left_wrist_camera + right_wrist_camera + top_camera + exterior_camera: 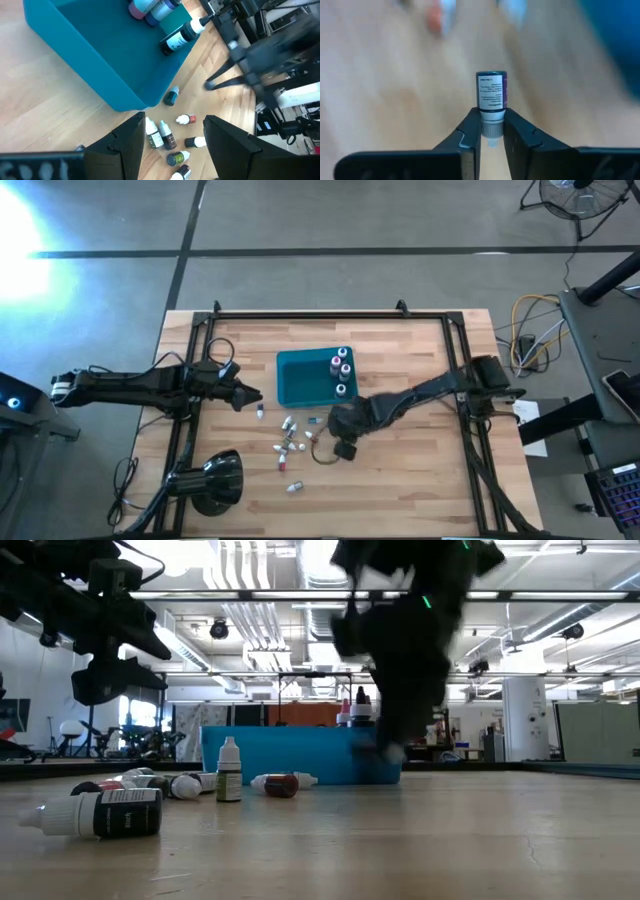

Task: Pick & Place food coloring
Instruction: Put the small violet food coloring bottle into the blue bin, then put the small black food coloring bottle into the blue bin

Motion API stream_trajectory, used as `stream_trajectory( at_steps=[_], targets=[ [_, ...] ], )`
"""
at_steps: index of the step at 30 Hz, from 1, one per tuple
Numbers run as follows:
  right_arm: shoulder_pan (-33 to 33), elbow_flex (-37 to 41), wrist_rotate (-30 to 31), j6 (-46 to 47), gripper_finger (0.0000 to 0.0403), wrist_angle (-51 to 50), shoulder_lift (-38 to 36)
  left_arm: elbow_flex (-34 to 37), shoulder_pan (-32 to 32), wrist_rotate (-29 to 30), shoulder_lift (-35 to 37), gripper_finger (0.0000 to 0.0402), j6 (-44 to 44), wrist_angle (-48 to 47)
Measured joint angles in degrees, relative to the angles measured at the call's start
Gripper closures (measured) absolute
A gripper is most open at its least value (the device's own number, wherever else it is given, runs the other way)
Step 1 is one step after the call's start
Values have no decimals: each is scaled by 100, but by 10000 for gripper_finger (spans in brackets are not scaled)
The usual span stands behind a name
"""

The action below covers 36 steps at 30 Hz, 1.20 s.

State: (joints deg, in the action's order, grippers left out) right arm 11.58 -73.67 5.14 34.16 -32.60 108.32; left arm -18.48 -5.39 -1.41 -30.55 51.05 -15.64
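Food coloring bottle (491, 96) sits pinched by its cap in your right gripper (491, 131) above the table (420, 470) beside the teal bin (305, 377), while your left gripper (172, 142) hangs open.

Strong white glare burns out the floor (30, 230) at the overhead view's upper left corner. Level with the table (400, 840), the right arm (410, 630) smears with motion blur against bright ceiling lamps (240, 610). In the right wrist view only the held bottle (491, 97) is sharp; everything behind is blurred.
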Motion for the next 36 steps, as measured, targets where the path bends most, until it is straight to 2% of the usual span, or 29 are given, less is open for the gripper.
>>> stream_trajectory(
  at_steps=[3, 7, 14, 18, 23, 25, 28, 31, 36],
  targets=[
    [-319, -459, 78, -260, 356, 43, -220, 0, 1, 0, 0, 224, 0, -3],
    [-910, -1227, 77, -661, 334, 88, -231, 0, 0, 0, -2, 224, -2, -46],
    [-1729, -1935, -240, -795, 240, -323, -33, 0, 2, 0, -5, 224, 55, -41],
    [-1779, -2190, -170, -1427, 185, -972, -119, 0, 2, -1, -10, 224, 307, -43],
    [-1583, -2235, 423, -1924, 149, -1903, -156, 0, 2, -108, -71, 224, 669, -561],
    [-1522, -2136, 425, -2002, 144, -2227, -196, 0, 25, -427, -153, 224, 711, -981],
    [-1385, -1788, 443, -2237, 141, -2460, -269, 0, 218, -1036, -302, 224, 101, -1238],
    [-1264, -1386, 468, -1956, 143, -2473, -399, -63, 309, -1085, -472, 224, 194, -1420],
    [-1263, -771, 991, 119, 155, -2815, -704, -109, 300, -854, -925, 224, 2053, -1659]
  ],
)
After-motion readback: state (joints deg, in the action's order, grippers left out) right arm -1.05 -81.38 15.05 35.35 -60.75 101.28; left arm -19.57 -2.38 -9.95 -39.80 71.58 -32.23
